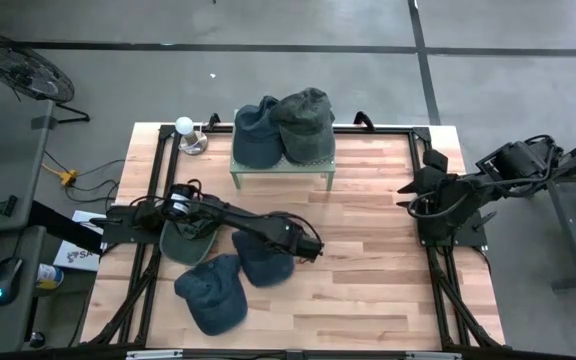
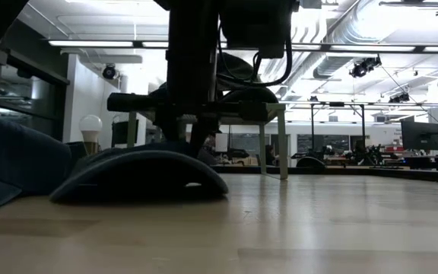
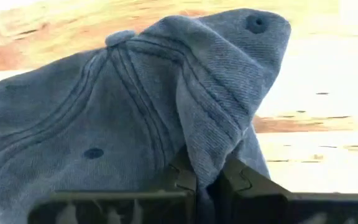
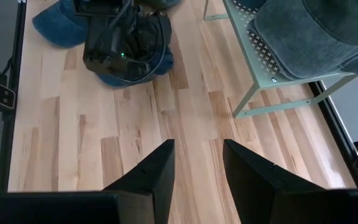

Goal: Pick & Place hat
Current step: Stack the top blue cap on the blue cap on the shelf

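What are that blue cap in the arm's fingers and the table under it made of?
The faded blue cap looks like washed cotton twill: matte, with a diagonal weave, stitched seams and eyelets, pinched between the left gripper's fingers. The pale tabletop looks like smooth butcher-block wood, going by its plank strips and grain.

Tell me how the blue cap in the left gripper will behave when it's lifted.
Likely floppy: the blue cap's fabric bunches into a fold where the left gripper pinches it. It will probably sag, hanging from that pinch. It should not slip easily, since the cloth looks coarse and sits wedged between the fingers.
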{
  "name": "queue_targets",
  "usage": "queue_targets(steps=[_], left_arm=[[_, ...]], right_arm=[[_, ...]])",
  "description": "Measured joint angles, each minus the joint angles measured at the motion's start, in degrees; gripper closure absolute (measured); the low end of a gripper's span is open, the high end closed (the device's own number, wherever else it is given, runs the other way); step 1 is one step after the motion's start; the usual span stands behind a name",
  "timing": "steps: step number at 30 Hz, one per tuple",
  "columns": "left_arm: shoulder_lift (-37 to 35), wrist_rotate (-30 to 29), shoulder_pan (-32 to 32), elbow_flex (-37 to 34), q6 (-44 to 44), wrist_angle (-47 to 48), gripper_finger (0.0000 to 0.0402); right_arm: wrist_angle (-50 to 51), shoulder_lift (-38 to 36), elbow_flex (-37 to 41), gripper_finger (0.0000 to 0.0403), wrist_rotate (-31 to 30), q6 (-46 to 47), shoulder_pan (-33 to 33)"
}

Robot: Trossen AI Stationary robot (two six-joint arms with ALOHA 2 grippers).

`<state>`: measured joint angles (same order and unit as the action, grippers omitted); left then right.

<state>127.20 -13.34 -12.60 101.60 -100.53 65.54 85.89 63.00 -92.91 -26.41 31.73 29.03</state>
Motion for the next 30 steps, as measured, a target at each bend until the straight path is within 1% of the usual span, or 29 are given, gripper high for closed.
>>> queue_targets(steps=[3,6,10,13,19,22,24,27,30], left_arm=[[-0.21,0.59,0.14,0.76,1.2,-0.03,0.0385],[-0.22,-0.35,0.17,4.1,3.46,0.79,0.0394],[-0.31,-2.59,0.17,11.5,5.6,6.89,0.0396],[-0.31,-2.95,0.17,16.91,7.37,12.48,0.0397],[-0.39,-3.57,-0.65,28.88,7.81,24.19,0.0398],[-0.51,-3.72,-1.07,33.43,9.95,24.21,0.0398],[-2.37,-3.26,-1.07,32.46,10.42,22.85,0.0398],[-3.6,-1.9,-1.16,33.16,10.36,24.32,0.0398],[-4.58,-2.62,-1.29,33.33,10.82,24.07,0.0398]], right_arm=[[0.01,0.0,0.01,0.0274,-0.02,-0.88,-0.01],[0.02,0.0,0.01,0.0274,0.04,-1.9,-0.01],[0.06,-0.07,0.01,0.0274,0.26,-2.47,0.01],[0.09,-0.2,0.01,0.0274,0.59,-3.58,-0.01],[0.11,-1.14,0.01,0.0274,1.29,-4.77,0.01],[0.13,-1.7,0.01,0.0274,1.42,-4.95,0.01],[0.15,-2.18,0.01,0.0274,1.42,-5.14,0.01],[0.17,-2.84,0.01,0.0274,1.44,-5.24,0.0],[0.22,-3.48,0.01,0.0274,1.44,-6.2,-0.01]])
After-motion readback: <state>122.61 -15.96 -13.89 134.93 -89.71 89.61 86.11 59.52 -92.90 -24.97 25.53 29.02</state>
